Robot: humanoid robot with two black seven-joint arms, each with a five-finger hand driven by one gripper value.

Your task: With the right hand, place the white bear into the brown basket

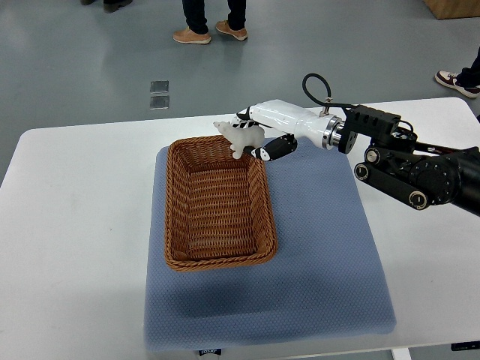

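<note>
Grey workshop flooring surrounds a white table (67, 225), and the shoes of standing persons (210, 31) show at the 12 o'clock edge, with another shoe at the 2 o'clock corner. A blue mat (322, 247) covers the table's middle, and the brown basket (217, 206), a rectangular wicker tray, sits on the mat's left half with its interior empty. The right hand (266, 131) reaches in from the 3 o'clock side on a black jointed arm and stops at the basket's 1 o'clock corner. Its fingers are curled around the white bear (240, 137), pinching the rear of the toy so that the head points toward 9 o'clock. The bear hangs above the basket's far rim, roughly over the wicker edge rather than over the floor of the basket. The left hand does not appear. The step in hand is judged to be the carry: the grasp is made and the release is not yet done. The next move calls for travel toward 7 o'clock until the bear is over the basket's centre, a modest descent below the rim, then a release of the fingers. Releasing at the present position risks the bear catching the rim and tipping outward.
</note>
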